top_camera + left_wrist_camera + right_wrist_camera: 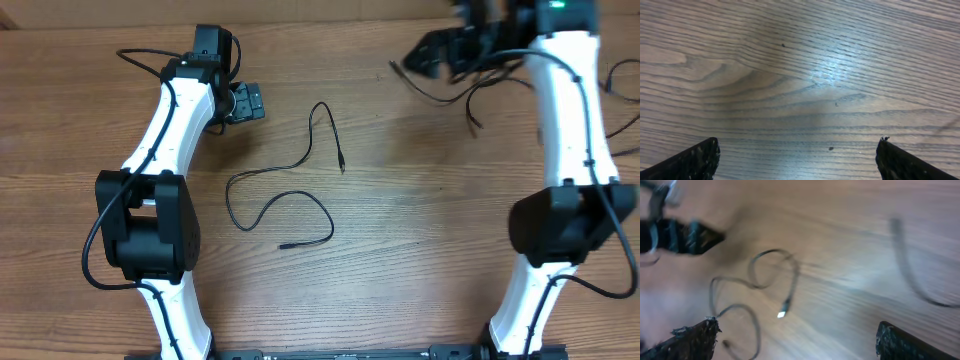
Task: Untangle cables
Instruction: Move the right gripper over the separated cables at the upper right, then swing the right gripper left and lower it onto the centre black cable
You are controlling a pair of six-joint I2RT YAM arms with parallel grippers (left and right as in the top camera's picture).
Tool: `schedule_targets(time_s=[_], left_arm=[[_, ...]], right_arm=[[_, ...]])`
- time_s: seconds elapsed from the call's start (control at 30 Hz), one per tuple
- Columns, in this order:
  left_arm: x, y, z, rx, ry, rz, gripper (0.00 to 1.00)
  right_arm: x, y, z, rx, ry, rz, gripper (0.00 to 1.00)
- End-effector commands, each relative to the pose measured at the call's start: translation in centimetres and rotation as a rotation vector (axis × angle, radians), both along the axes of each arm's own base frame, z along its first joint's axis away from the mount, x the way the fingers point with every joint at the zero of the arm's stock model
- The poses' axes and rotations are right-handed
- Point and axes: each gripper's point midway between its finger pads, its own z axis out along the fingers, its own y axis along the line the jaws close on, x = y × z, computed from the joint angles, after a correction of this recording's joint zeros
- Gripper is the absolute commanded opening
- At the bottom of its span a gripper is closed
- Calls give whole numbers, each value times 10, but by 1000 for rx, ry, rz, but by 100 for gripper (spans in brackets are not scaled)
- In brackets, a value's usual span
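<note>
Jaws of the left gripper stand wide over bare surface. Jaws of the right gripper are likewise wide, and nothing is seen between them. One cable lies in open loops at mid-surface, between the arms. A second strand, blurred, lies near the right gripper, toward the far edge. Both are judged light, limp and thin, so a shallow pinch may slip and a pull will drag the loops. A hold is best taken at the stiffer plug end. Ample open room is noted around the loops.
</note>
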Motion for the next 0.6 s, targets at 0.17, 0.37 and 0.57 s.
schedule_targets(time_s=[0.17,0.37,0.57], left_arm=[[1,13,-6,91,11,-15,100],[3,17,-5,112,1,-7,100],[-1,36,-5,179,35,-122,100]], right_arm=[[-43,92,-1,1,32,203,100],[-60,121,-16,-132,83,133,100],[-82,154,-17,-129,145,101,100]])
